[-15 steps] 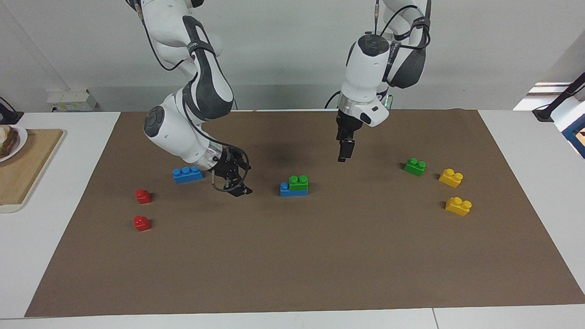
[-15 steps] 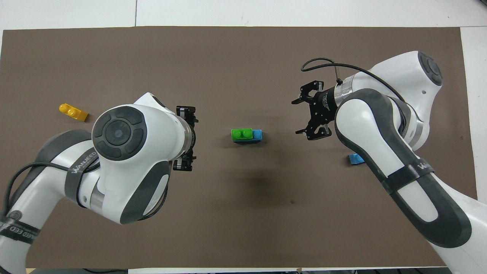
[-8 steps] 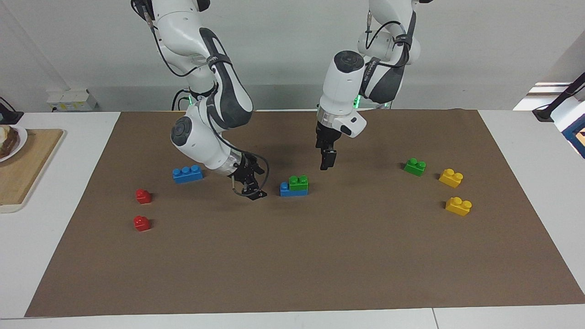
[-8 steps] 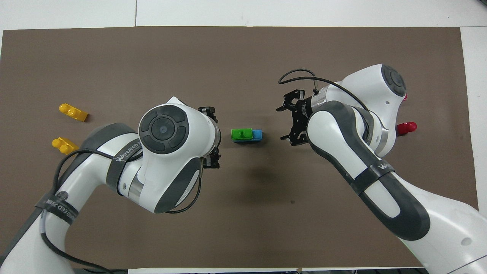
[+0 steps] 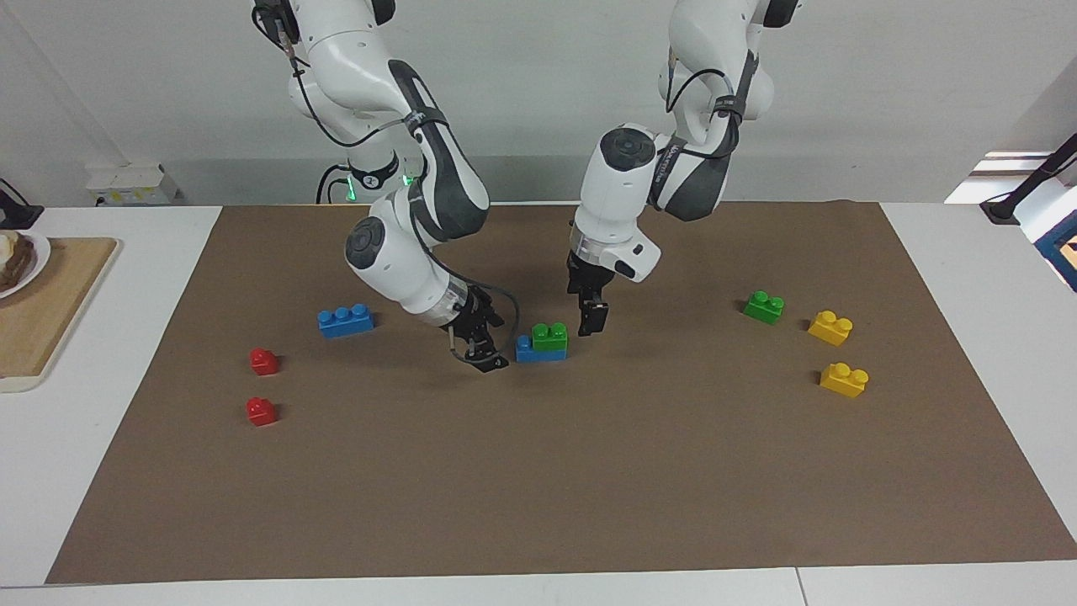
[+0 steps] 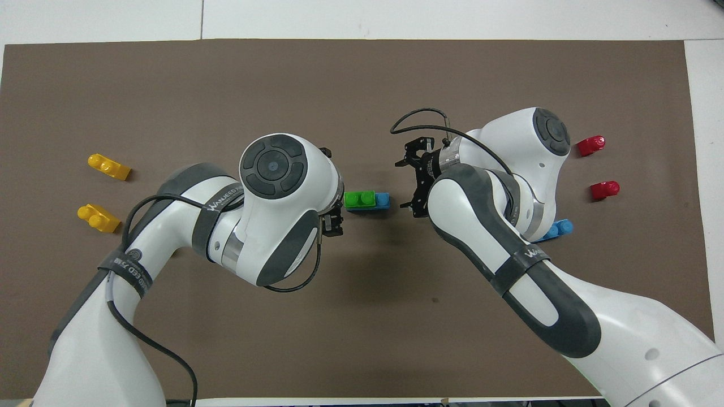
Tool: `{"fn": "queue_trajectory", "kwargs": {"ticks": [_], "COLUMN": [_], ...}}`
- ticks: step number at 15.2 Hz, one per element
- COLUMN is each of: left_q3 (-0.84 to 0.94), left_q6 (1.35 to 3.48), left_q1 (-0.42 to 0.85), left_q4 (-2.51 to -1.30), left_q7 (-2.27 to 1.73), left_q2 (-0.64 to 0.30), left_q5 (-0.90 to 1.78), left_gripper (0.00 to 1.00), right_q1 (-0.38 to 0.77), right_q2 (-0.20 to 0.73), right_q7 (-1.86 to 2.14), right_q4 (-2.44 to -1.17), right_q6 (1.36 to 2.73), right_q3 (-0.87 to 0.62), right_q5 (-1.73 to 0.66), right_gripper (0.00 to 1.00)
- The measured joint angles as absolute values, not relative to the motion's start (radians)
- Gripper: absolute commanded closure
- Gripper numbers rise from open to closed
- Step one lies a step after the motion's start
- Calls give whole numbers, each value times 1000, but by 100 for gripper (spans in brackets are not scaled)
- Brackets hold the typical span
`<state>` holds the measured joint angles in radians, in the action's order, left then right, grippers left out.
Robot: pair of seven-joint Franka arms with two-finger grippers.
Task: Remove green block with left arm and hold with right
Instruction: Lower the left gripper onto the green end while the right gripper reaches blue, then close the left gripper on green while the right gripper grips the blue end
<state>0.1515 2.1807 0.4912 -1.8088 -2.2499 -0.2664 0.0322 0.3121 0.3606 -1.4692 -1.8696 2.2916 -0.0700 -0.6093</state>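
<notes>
We see the green block seated on a blue brick near the middle of the brown mat; it covers the end of that brick toward the left arm's side, leaving one blue stud bare at the other end. In the overhead view the same pair reads as green block and blue brick.

Left gripper: hangs well above the mat, just short of the green block on the left arm's side, not touching it as far as we can judge. Its fingers point down; they are spread. From overhead, the left gripper is mostly hidden under its own wrist.

Right gripper: low over the mat, just beside the bare end of the blue brick, tilted toward it. Its fingers are spread, as the overhead view shows for the right gripper; nothing sits between them.

Elsewhere on the mat we note a second green block and two yellow bricks toward the left arm's end, and a loose blue brick plus two red pieces toward the right arm's end. A wooden board lies off the mat at that same end.
</notes>
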Motion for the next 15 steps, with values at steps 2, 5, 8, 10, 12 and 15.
{"fn": "queue_trajectory", "kwargs": {"ticks": [2,5,8,10,12,15], "left_q3": [152,152,151,151,151,152], "left_q6": [2188,2206,2214,2223,2230,2243], "left_q1": [502,518,519,519,519,520], "left_q4": [-1794,-1767,-1757,-1757,-1757,-1757], "left_q7": [-2280,-2325,-2339,-2347,-2353,-2355], "left_q2": [-302,-344,-355,-357,-364,-383], "left_q5": [21,-4,-9,-12,-14,-15], "left_gripper": [0,0,0,0,0,0], "right_q1": [330,344,352,363,371,388], "right_q2": [374,381,382,382,384,396], "right_q7": [-1469,-1469,-1469,-1469,-1469,-1470], "right_q4": [-1873,-1882,-1898,-1905,-1911,-1914], "right_q6": [2323,2349,2380,2399,2415,2442], "right_q3": [-70,-70,-70,-70,-70,-70], "right_q5": [-609,-609,-609,-609,-609,-613], "right_gripper": [9,9,10,10,10,10]}}
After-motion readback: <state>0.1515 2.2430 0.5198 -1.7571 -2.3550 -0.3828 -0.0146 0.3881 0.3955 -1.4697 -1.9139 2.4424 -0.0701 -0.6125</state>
